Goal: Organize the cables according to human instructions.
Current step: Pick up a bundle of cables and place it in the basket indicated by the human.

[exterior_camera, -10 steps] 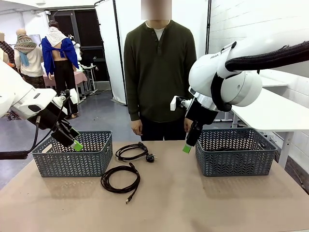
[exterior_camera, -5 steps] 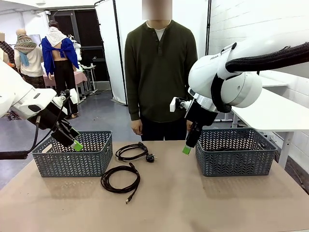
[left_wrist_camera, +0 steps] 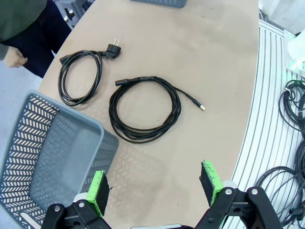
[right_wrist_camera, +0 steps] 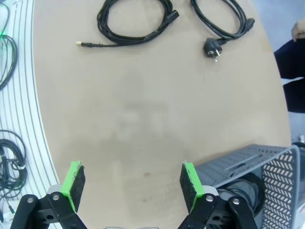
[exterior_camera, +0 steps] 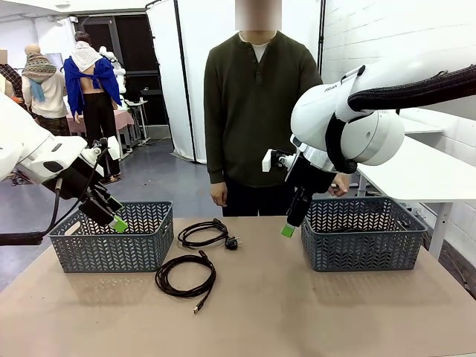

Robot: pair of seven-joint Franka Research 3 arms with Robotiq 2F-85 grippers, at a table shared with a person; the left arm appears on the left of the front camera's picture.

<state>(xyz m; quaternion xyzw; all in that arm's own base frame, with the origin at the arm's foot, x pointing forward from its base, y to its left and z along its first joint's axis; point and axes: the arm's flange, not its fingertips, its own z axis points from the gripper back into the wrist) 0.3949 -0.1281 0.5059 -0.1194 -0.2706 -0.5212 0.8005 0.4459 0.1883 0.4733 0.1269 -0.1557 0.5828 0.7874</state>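
**A:** Where does everything sit?

**B:** Two cables lie on the table (exterior_camera: 297, 312) between the left basket (exterior_camera: 111, 249) and the right basket (exterior_camera: 364, 249). The plug-ended coil (left_wrist_camera: 60, 81) is farther out and the slim-tipped coil (left_wrist_camera: 111, 109) is nearer us, close together but apart. The left claw (exterior_camera: 117, 222) hangs near the left basket and the right claw (exterior_camera: 288, 229) just beside the right one. Both are released and hold nothing.

**A:** How do we do this well?

**B:** I'd wait for the person (exterior_camera: 256, 111) to give a cue. Then come down over one side of a coil so all its loops fall between the pads, clear of the plug.

**A:** Anything changed?

**B:** The person has stepped toward our right, and one hand (exterior_camera: 340, 184) is now by the right basket's far rim. The arms and cables haven't moved.
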